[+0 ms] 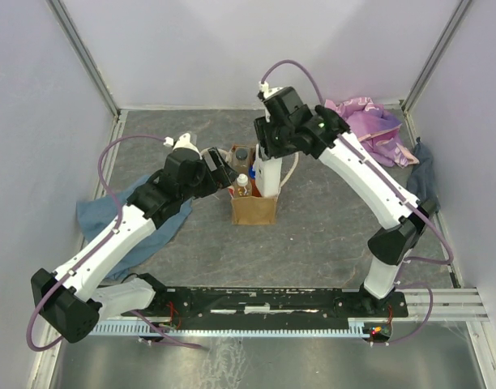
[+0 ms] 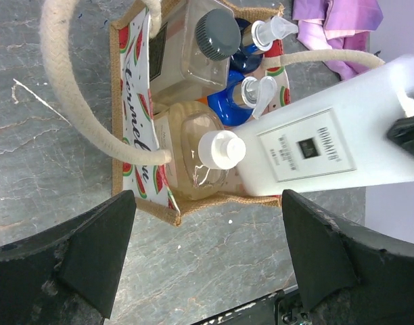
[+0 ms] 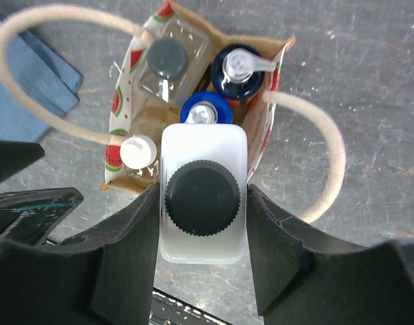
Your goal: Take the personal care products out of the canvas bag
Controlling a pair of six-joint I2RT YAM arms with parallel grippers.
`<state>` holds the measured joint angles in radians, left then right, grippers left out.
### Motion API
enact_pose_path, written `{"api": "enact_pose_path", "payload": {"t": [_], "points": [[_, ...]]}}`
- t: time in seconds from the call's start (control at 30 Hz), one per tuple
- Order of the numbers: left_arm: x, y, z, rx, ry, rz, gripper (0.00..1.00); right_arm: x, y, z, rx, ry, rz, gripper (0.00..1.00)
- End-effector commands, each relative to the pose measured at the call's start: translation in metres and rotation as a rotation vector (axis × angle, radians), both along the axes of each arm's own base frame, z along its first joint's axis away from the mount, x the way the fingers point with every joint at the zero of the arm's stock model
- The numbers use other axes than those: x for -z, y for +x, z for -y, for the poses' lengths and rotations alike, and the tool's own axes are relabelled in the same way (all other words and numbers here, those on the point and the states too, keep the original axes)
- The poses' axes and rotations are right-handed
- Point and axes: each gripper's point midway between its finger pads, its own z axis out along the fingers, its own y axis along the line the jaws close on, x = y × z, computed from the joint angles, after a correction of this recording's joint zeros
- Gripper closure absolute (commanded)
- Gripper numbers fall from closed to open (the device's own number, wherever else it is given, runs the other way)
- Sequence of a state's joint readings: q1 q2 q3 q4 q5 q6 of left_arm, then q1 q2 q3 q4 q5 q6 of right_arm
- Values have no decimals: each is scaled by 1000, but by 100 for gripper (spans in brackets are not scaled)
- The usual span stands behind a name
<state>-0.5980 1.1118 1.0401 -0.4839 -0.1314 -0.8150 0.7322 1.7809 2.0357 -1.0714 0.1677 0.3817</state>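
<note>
Top external view: the canvas bag [image 1: 254, 207] stands near the middle of the table [image 1: 329, 235]. The right gripper [image 1: 268, 156] reaches down over it from the far right and pinches the top of the white bottle [image 1: 269, 177], which stands upright with its lower end inside the bag, on the bag's right side. The left gripper [image 1: 228, 172] hangs just beside the bag's left rim, its fingers spread and holding nothing. A blue cloth [image 1: 110, 223] lies toward the table's left edge under the left arm, a purple-pink cloth [image 1: 369, 126] sits in the far right corner, and a dark grey cloth [image 1: 426, 178] lies along the right edge.

Left wrist view: both black fingers [image 2: 92, 250] stand wide apart on either side of the bag, touching nothing. The bag's watermelon-print lining shows, and a cream handle [image 2: 68, 88] loops to the left. Inside are a grey-capped clear bottle [image 2: 193, 47], a white-capped bottle [image 2: 203, 162] of pale amber liquid, and two blue pump bottles [image 2: 242, 101]. The white bottle slants across the right of the frame, label facing the camera.

Right wrist view: the two fingers [image 3: 132, 237] press against opposite sides of the white bottle just below its dark ribbed cap [image 3: 202, 198]. Beyond it the bag lies open, with the grey-capped bottle at its far left corner, the pump bottles on the right and the white-capped one at the near left.
</note>
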Motion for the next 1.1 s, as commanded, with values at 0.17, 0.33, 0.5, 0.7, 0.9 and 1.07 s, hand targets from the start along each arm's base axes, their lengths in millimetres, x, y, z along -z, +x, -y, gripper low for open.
{"api": "enact_pose_path", "payload": {"t": [0.17,0.33,0.5,0.7,0.9,1.07], "points": [[-4,0,1,-23,-35,4,5,-81,10,8,-10,163,180,83],[-1,0,1,-23,-31,-1,5,-87,12,8,-15,183,186,86],[3,0,2,-23,-30,-10,5,-89,12,5,-35,200,181,89],[4,0,4,-17,-34,-16,5,-109,15,7,-41,214,226,89],[4,0,3,-20,-32,-17,5,-131,25,21,-6,222,268,89],[3,-1,3,-20,-32,-17,5,-158,38,45,41,240,342,89]]}}
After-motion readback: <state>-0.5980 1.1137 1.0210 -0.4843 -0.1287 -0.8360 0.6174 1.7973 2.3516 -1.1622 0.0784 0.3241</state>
